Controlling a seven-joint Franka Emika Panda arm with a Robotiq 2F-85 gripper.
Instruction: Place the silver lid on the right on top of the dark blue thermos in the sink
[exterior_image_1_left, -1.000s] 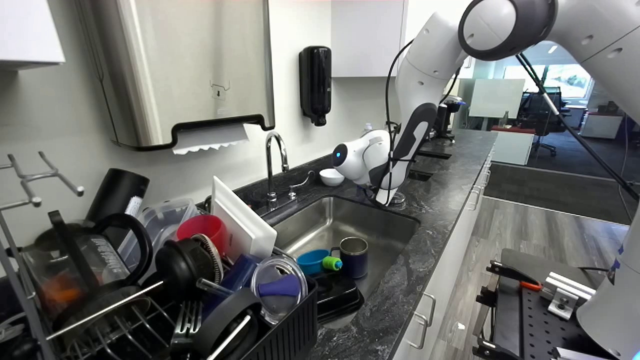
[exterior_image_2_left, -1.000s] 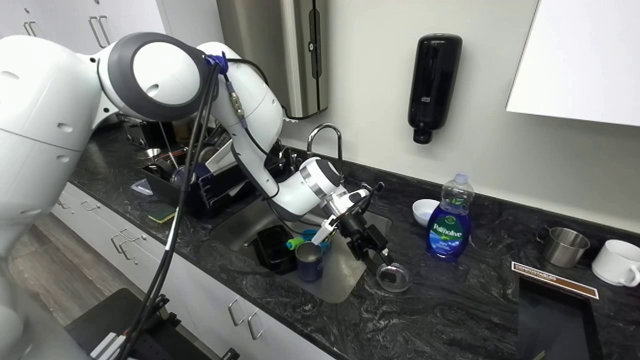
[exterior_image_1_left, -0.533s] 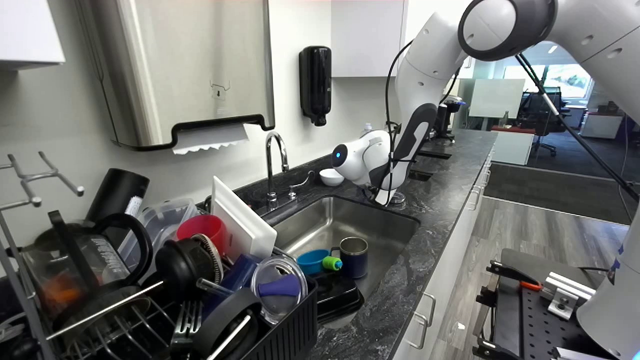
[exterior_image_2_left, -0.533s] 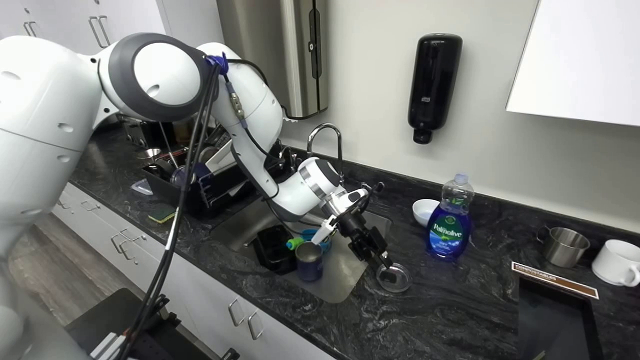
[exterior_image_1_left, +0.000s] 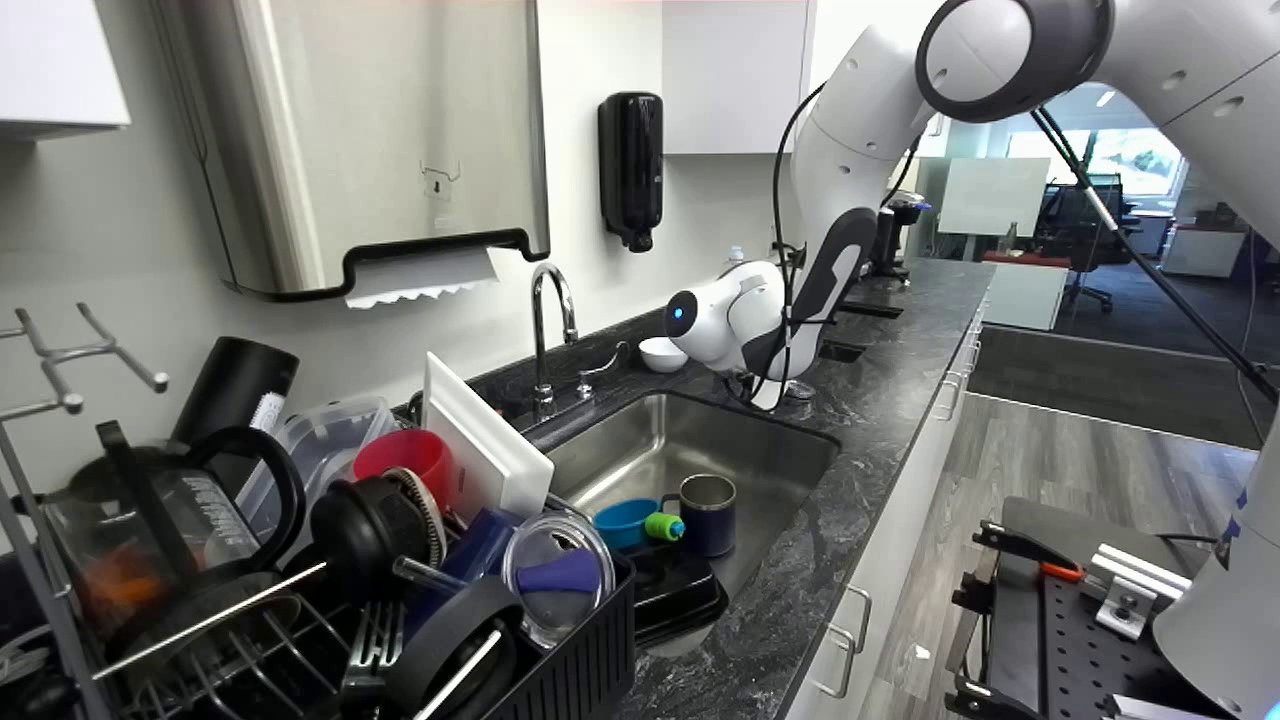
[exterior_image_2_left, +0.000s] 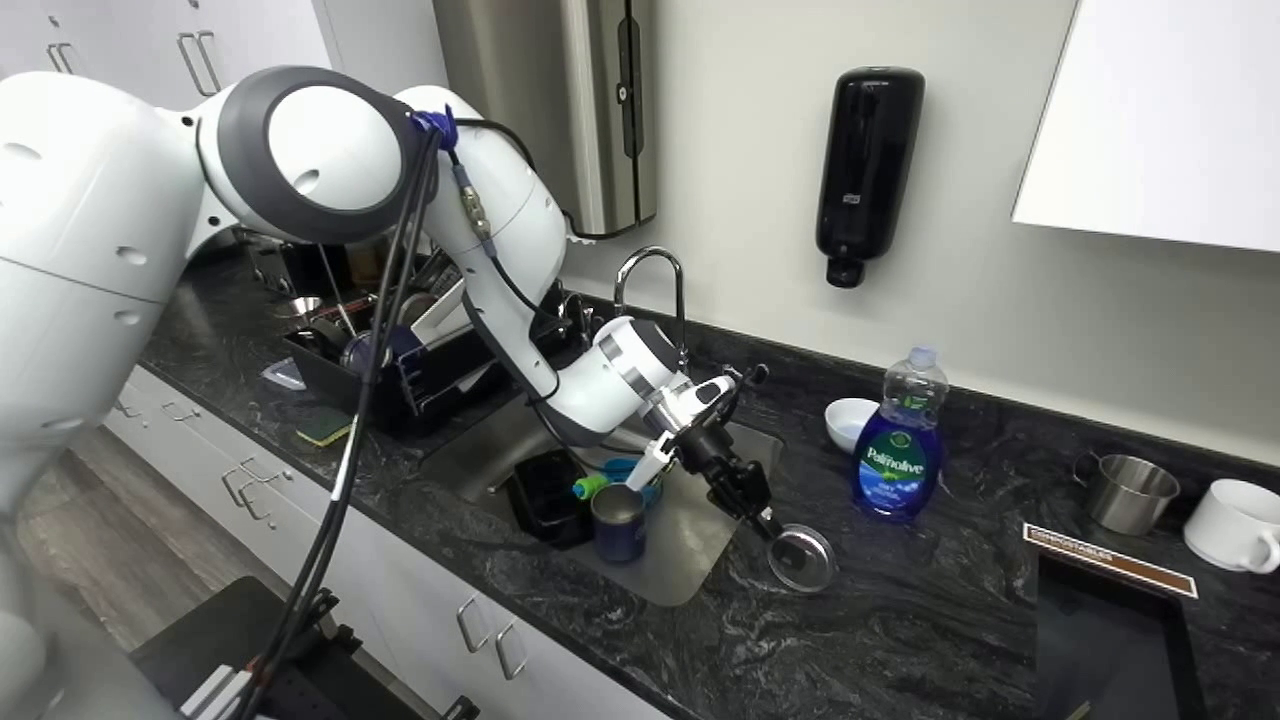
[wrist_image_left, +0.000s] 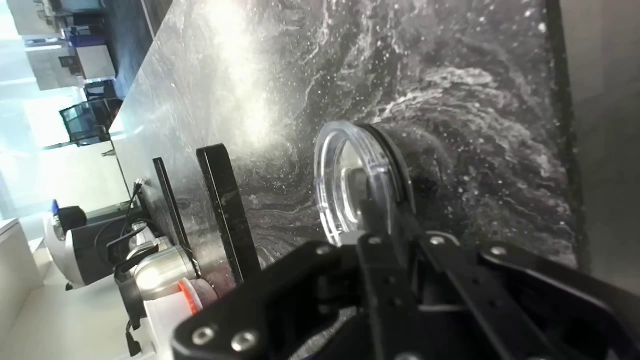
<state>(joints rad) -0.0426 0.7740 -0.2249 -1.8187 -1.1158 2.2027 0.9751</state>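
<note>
The silver lid (exterior_image_2_left: 802, 558), round with a clear rim and darker centre, is on the dark counter beside the sink (exterior_image_2_left: 690, 565). Its near edge sits between the fingertips of my gripper (wrist_image_left: 390, 212), which is shut on it. In the wrist view the lid (wrist_image_left: 345, 165) stands tilted; whether it still touches the counter I cannot tell. A sliver of the lid (exterior_image_1_left: 800, 390) shows behind the wrist in an exterior view. The dark blue thermos (exterior_image_1_left: 708, 527) stands upright and uncovered in the sink, in both exterior views.
A blue cup (exterior_image_1_left: 622, 522), a green-capped item (exterior_image_1_left: 664, 526) and a black container (exterior_image_1_left: 675, 590) lie by the thermos. The faucet (exterior_image_2_left: 650, 255) rises behind the sink. A white bowl (exterior_image_2_left: 848, 424) and a soap bottle (exterior_image_2_left: 897, 455) stand beyond the lid. A dish rack (exterior_image_1_left: 590, 640) borders the sink.
The jaws have drawn together onto the lid's edge. The lid has tilted up and shifted slightly to the right in an exterior view. The arm has moved very little.
</note>
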